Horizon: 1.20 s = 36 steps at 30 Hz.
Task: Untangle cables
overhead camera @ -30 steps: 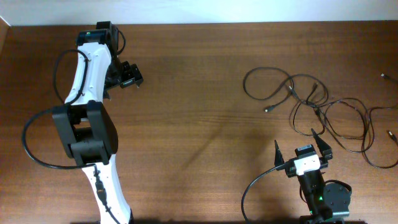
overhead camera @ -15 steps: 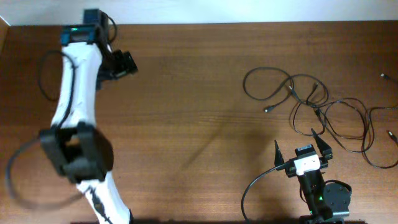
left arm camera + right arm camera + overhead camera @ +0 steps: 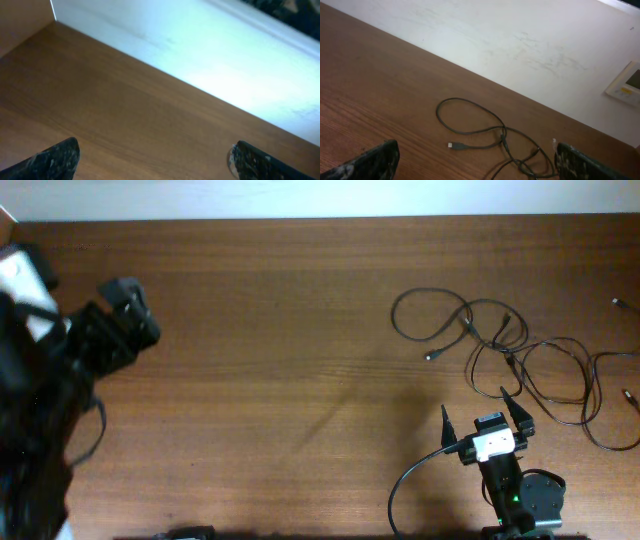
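The cables [image 3: 520, 355] lie as thin black looping strands on the right part of the wooden table, crossing one another near the middle of the bundle. In the right wrist view the cables [image 3: 490, 131] lie ahead of the fingers, with a small plug end [image 3: 454, 145] pointing left. My right gripper [image 3: 475, 408] stands open just in front of the bundle, touching nothing. At the table's far left, my left gripper [image 3: 125, 320] is blurred in the overhead view. The left wrist view shows my left gripper [image 3: 152, 156] open over bare wood.
A white wall [image 3: 200, 55] runs along the table's back edge. A wall plate [image 3: 626, 84] shows at the right. The right arm's own thick black cable [image 3: 410, 480] loops beside its base. Two small plug ends [image 3: 620, 303] lie at the far right edge.
The left arm has swung left and risen well above the table, now blurred. The right arm and the cables have not moved.
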Available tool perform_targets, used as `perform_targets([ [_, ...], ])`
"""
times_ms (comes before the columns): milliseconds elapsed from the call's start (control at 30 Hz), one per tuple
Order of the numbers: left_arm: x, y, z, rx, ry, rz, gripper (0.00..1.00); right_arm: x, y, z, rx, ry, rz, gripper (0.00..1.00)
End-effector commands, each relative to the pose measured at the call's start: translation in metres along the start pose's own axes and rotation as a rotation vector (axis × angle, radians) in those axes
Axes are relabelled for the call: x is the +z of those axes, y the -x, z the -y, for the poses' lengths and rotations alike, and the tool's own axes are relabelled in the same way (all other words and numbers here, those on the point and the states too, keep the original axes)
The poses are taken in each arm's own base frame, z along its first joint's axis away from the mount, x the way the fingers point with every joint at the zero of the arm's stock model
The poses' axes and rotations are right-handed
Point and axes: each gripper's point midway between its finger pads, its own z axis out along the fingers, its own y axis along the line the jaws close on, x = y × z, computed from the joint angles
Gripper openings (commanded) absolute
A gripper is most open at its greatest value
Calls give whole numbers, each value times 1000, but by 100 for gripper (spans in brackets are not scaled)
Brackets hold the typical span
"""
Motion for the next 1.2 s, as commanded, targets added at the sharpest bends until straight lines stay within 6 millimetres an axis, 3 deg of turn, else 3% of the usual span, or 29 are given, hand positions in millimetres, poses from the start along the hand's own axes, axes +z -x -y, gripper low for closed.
perform_targets([
  [0, -10, -10, -6, -9, 20, -25, 99, 0, -2, 1, 10, -5, -3, 98],
  [100, -14, -34, -16, -5, 57, -115, 99, 0, -2, 1, 10, -5, -3, 98],
  [233, -27, -80, -36, 1, 124, -268, 99, 0, -2, 1, 10, -5, -3, 98],
  [367, -18, -132, -56, 7, 182, -420, 99, 0, -2, 1, 10, -5, -3, 98],
  [433, -14, -146, -61, 9, 199, -461, 99, 0, -2, 1, 10, -5, -3, 98],
  [600, -2, -222, -92, 17, 286, -674, 99, 0, -2, 1, 10, -5, -3, 98],
  [633, 0, -247, -102, 20, 314, -742, 99, 0, -2, 1, 10, -5, -3, 98],
  [767, 6, -298, -123, 25, 359, -850, 99, 0, -2, 1, 10, -5, -3, 98],
  [833, 27, -307, -120, 9, 312, -802, 99, 0, -2, 1, 10, -5, -3, 99],
  [933, 66, -289, -105, -11, 203, -631, 99, 0, -2, 1, 10, -5, -3, 98],
  [1033, 105, -258, -91, -10, 112, -404, 99, 0, -2, 1, 10, -5, -3, 98],
  [1167, 141, -253, -88, -12, 28, -205, 99, 0, -2, 1, 10, -5, -3, 98],
])
